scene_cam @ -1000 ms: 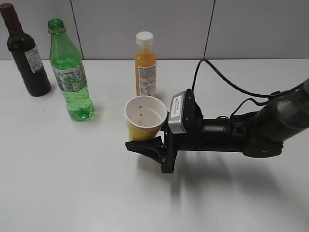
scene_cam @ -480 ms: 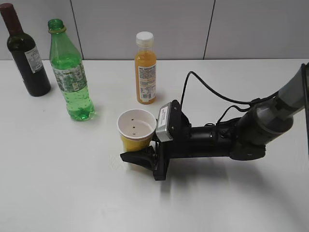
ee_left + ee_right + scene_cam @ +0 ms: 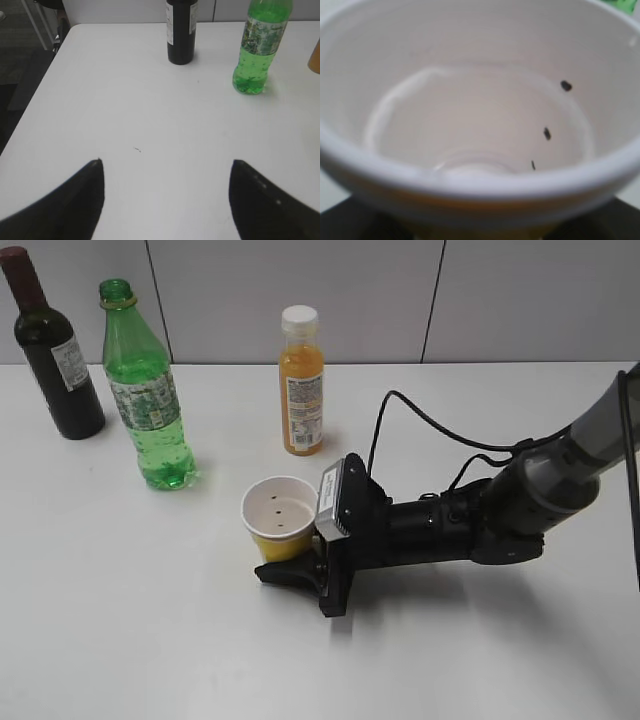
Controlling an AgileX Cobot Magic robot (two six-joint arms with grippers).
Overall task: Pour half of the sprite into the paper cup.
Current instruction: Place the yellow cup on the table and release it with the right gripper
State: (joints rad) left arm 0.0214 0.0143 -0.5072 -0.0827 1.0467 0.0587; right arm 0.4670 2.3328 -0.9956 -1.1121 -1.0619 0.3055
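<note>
Your paper cup (image 3: 277, 523) stands upright near the middle of the bench (image 3: 120, 620), clamped by the right tool (image 3: 290, 562), whose dark fingers (image 3: 290, 575) close on its yellow wall. The right wrist view adds what the exterior view barely shows: the cup's white inside (image 3: 470, 125) fills the frame, with three small dark marks (image 3: 547, 133) on its wall. The sprite (image 3: 142, 390) stands capped at the back left, well apart from the cup. Beside it stands a dark wine bottle (image 3: 50, 345); an orange juice bottle (image 3: 301, 382) stands behind the cup. Only the left wrist view shows your left tool (image 3: 165, 200), spread wide and empty above the bench, with the sprite (image 3: 257, 47) ahead of it.
</note>
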